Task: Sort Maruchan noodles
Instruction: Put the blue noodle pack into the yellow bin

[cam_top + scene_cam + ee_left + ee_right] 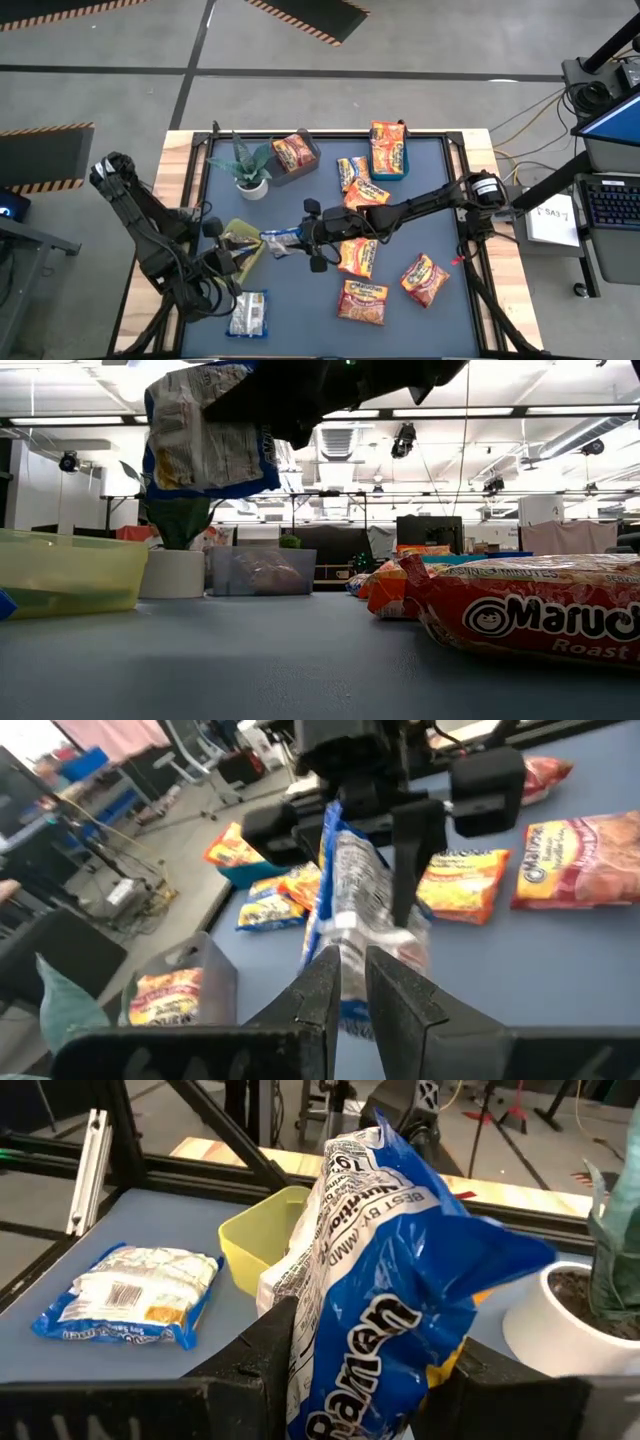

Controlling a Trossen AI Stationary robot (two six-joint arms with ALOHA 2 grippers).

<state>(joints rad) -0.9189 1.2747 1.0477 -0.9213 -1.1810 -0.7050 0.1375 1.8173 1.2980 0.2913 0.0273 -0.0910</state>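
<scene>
A blue packet [279, 240] hangs in the air just beside the yellow bin [238, 246], clamped in one gripper. The right gripper [305, 238] holds the packet by one end, its fingers pressed around the crumpled plastic. The left gripper [243, 256], reaching over the yellow bin, has its fingers closed on nothing, with the packet beyond them, as its wrist view shows.

The packet sits next to the yellow bin probably because that bin takes this colour — a guess. A second blue-and-silver packet [247, 313] lies flat on the worktop [300, 320], nearer the front edge than the bin.

Beyond the bin stand a potted plant [248, 168] and a grey bin [294, 155] with an orange packet. Farther off, a teal bin [388, 150] holds another. Loose orange packets [362, 300] lie well apart from the yellow bin.
</scene>
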